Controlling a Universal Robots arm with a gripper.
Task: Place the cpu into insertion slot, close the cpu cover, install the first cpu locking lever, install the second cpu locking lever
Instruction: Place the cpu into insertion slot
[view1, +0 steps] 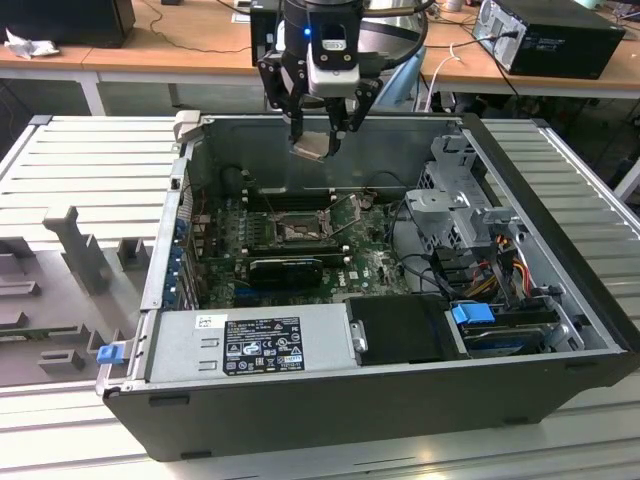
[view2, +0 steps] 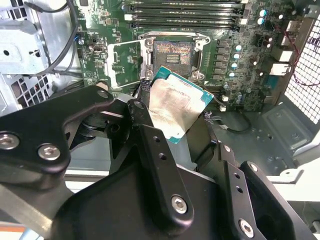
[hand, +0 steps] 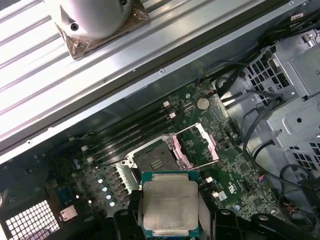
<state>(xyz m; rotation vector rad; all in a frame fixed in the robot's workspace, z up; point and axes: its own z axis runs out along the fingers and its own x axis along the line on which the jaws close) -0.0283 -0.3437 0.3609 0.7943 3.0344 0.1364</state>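
My gripper (view1: 320, 135) hangs above the open computer case, over the board inside it, shut on the cpu (view1: 312, 148). In both wrist views the cpu (view2: 175, 107) (hand: 170, 207) shows a pale silver face with a green rim, pinched by its edges between the black fingers (view2: 142, 117). It is held tilted in the air, apart from the board. The insertion slot (view1: 298, 230) (view2: 172, 55) (hand: 152, 160) lies below on the green board, its dark centre bare. The cpu cover (view2: 122, 62) (hand: 197, 147) is swung open and stands beside the slot.
The case holds a grey power supply (view1: 250, 345) at the front, a metal drive cage (view1: 460, 210) with cables on the exterior view's right, long memory slots (view2: 185, 12) beside the socket, and a black card (view1: 285, 268). A grey fixture tray (view1: 60, 270) lies outside on the exterior view's left.
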